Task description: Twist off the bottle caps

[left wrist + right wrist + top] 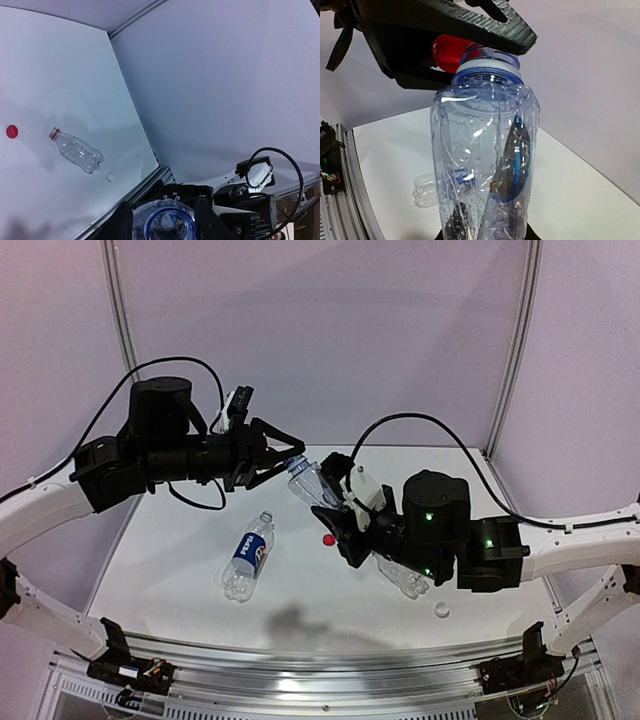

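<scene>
Red cap (pixel 449 52) sits off crinkled clear bottle (pixel 485 165) clamped by right gripper (pixel 338 508); left gripper (pixel 292 457) state unclear.

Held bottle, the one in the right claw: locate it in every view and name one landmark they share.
Top external: held bottle just above centre, between the arms, neck toward upper left.
Left wrist: held bottle at bottom edge, centre, blue-ringed mouth seen end-on.
Right wrist: held bottle fills the centre, upright in frame.
Shared landmark: left claw, its dark fingers flanking the bottle's neck in all three.
</scene>
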Robot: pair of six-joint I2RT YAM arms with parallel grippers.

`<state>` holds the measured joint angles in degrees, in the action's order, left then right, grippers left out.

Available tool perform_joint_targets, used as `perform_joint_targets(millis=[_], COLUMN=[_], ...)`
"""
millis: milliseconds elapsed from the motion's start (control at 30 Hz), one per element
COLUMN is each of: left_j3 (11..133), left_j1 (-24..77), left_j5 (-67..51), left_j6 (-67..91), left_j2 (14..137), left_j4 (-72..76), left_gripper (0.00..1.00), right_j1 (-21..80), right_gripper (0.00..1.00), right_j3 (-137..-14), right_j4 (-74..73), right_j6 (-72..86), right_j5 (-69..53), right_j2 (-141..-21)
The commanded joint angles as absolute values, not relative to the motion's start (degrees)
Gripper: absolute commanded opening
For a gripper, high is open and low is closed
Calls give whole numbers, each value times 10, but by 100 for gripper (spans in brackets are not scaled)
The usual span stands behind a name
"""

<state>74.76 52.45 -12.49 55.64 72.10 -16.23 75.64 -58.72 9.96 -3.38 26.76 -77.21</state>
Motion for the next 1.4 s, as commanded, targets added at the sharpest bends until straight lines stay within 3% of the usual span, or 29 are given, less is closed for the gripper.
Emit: perform_joint_targets(millis=[0,467,700,1133,1367], left_j3=[724,716,736,901,912], left_j1=[488,428,438,489,490], left_j5=[-97,-68,-12,34,36], left_j6=[555,468,404,327,324], left_j2=[693,692,799,1105,1184], left_j4=[-189,-316,-362,-408,-408], left_gripper=[40,30,24,24,25], right_j1=[761,761,761,761,761], right_gripper=[0,0,0,0,0], right_j3=[-568,-481,-462,-446,-444], right_j4=[109,66,40,-25,-54], right_j6=[-5,76,103,142,149], right_j5=[283,338,364,395,407], right_j2=[-739,-659,-623,-557,-528])
